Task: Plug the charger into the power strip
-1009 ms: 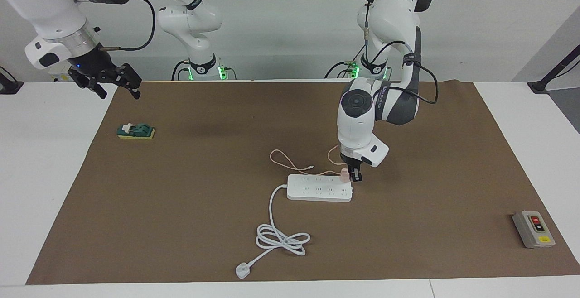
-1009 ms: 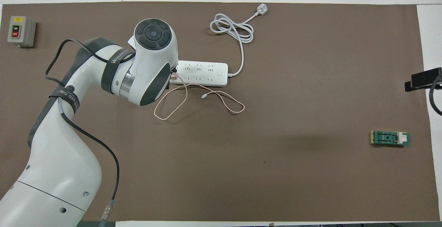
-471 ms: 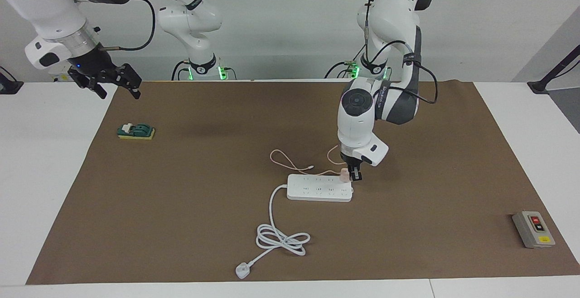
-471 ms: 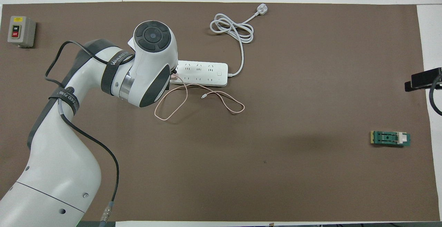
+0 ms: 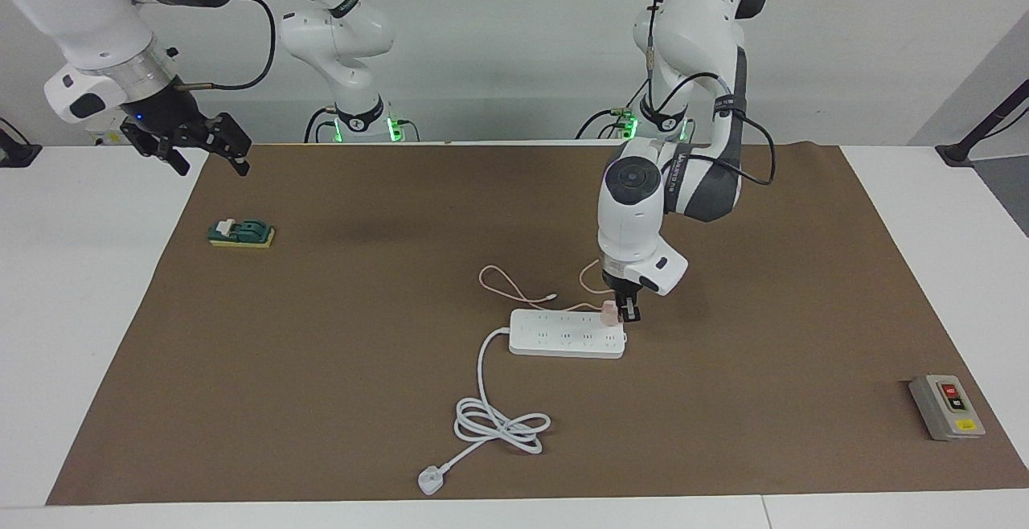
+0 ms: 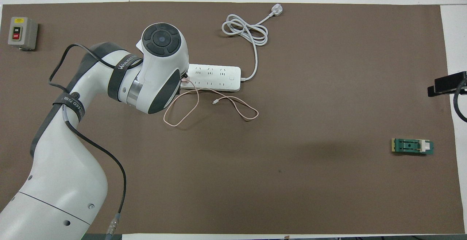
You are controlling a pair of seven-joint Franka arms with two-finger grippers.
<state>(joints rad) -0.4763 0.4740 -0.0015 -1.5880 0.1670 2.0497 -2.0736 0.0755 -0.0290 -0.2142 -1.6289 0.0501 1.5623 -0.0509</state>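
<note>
left gripper (image 5: 626, 313) fingers are clamped on the charger (image 5: 612, 312), poised at the power strip (image 5: 567, 333) end nearest the left arm, already seated so letting go remains, while right gripper (image 5: 205, 145) waits wide open over the table edge.

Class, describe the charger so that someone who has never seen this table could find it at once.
Find the long white power strip mid-mat. At its end toward the left arm, the left tool holds the charger on it. It is a small pale pink cube trailing a thin pink cable, unlike the strip's thick white cord.
</note>
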